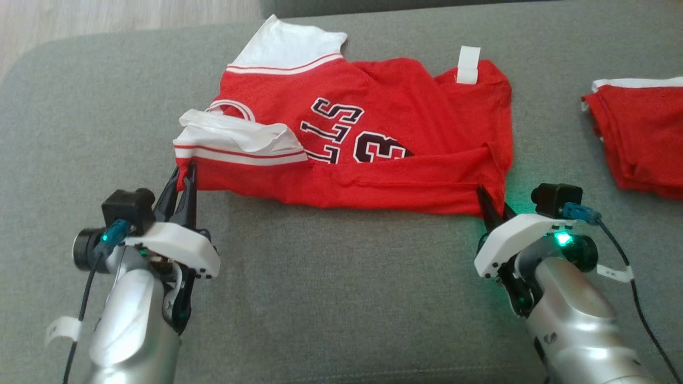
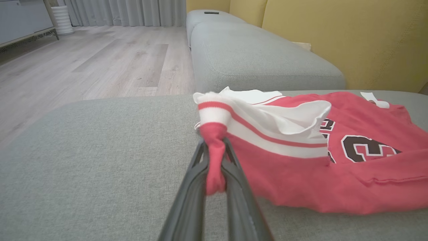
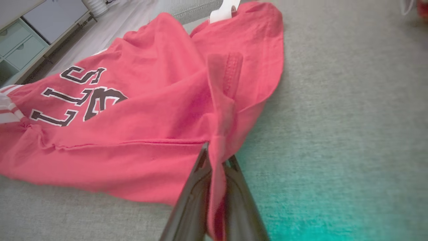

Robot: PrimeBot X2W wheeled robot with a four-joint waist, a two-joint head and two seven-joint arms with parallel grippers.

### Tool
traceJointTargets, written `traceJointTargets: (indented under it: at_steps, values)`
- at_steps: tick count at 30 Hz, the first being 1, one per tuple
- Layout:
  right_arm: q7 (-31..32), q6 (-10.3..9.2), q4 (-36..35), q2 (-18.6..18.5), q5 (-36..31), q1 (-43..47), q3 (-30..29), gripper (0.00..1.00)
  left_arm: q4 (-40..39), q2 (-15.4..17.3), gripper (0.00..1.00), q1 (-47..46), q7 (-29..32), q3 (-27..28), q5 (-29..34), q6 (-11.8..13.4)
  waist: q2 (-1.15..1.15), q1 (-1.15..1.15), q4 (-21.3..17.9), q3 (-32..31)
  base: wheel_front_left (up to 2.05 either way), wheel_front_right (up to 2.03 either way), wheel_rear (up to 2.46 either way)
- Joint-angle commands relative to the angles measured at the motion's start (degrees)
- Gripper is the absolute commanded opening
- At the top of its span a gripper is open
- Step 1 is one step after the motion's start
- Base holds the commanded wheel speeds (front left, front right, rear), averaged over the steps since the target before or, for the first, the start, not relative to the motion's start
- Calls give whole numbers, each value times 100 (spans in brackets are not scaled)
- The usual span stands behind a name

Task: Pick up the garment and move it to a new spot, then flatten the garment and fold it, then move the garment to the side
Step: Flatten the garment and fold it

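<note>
The grey sofa cushion [image 1: 341, 298] carries the red basketball jersey [image 1: 384, 176] across its far middle. The jersey's long axis runs side to side along the cushion, with the white-trimmed sleeves toward the cushion's left end and the hem toward its right. The left gripper [image 1: 184, 178] is clamped on the near sleeve corner and the right gripper [image 1: 486, 202] on the near hem corner. This looks like the folding step. Next, both corners probably need letting go at the jersey's near edge.

Matt cloth garment [image 1: 405, 181], rough-woven sofa [image 1: 331, 298], glossy metal forearms [image 1: 133, 325] w/ plastic caps [image 1: 179, 248].
</note>
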Motion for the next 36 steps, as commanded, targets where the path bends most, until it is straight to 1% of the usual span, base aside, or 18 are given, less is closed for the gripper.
traceJointTargets:
  at_steps: [1, 5, 9, 10, 17, 19, 20, 23, 26, 30, 31, 32, 33, 34, 35, 36]
  values:
    - [-122, -4, -74, 3, -109, -146, 47, 0, -131, 123, 0, -53, -71, 234, 54, -2, 0, 0, -29, -96, 0, 0, 0]
    - [-150, -4, -119, -150, -277, -94, 56, 0, -109, 130, 0, 83, -71, 284, 44, -1, 0, 0, -76, -295, 0, 0, 0]
    - [-49, -4, -285, -353, -347, 28, 76, 0, -117, 120, 0, 241, -71, 303, 40, -10, 0, 0, -99, -481, 0, 0, 0]
    - [72, -4, -405, -471, -366, 117, 99, 0, -133, 101, 0, 327, -71, 287, 42, -16, 0, 0, -98, -564, 0, 0, 0]
    - [783, -4, -1007, -933, -311, 622, 163, 0, -266, 23, 0, 691, -71, 177, 17, -59, 0, 0, -34, -825, 0, 0, 0]
    - [1042, -4, -1245, -1052, -230, 842, 125, 0, -274, -7, 0, 827, -71, 94, -15, -91, 0, 0, 0, -889, 0, 0, 0]
    - [1042, -4, -1245, -1052, -230, 842, 125, 0, -274, -7, 0, 827, -71, 94, -15, -91, 0, 0, 0, -889, 0, 0, 0]
    - [1430, -4, -1675, -1226, -122, 1206, -9, 0, -246, -38, 0, 1044, -71, -56, -78, -145, 0, 0, 31, -962, 0, 0, 0]
    - [1804, -4, -2141, -1337, -57, 1613, -267, 0, -265, -57, 0, 1242, -51, -186, -146, -177, 0, 0, 59, -1001, 0, 0, 0]
    - [2239, -4, -2736, -1272, -82, 2157, -719, 0, -357, -75, 0, 1402, 13, -310, -207, -191, 0, 0, 72, -992, 0, 0, 0]
    - [2301, -4, -2887, -1236, -152, 2266, -815, 73, -358, -78, 0, 1410, 15, -326, -218, -190, 0, 0, 69, -982, 0, 0, 0]
    - [2329, -4, -3022, -1173, -217, 2357, -966, 100, -353, -81, 7, 1408, 14, -336, -224, -178, 0, 0, 61, -970, 0, 0, 0]
    - [2339, -4, -3161, -1100, -304, 2428, -1100, 100, -348, -84, 32, 1397, 13, -350, -226, -157, 0, 0, 53, -957, 0, 0, 0]
    - [2328, -4, -3308, -1009, -386, 2482, -1217, 100, -342, -88, 82, 1380, 12, -361, -229, -133, 0, 0, 41, -943, 0, 0, 0]
    - [2298, -4, -3458, -902, -456, 2519, -1333, 100, -331, -91, 100, 1359, 9, -366, -238, -113, 0, 0, 24, -930, 0, 0, 0]
    - [2241, -4, -3610, -801, -548, 2541, -1448, 100, -325, -93, 100, 1330, 2, -365, -245, -98, 0, 0, 5, -910, 0, 0, 0]
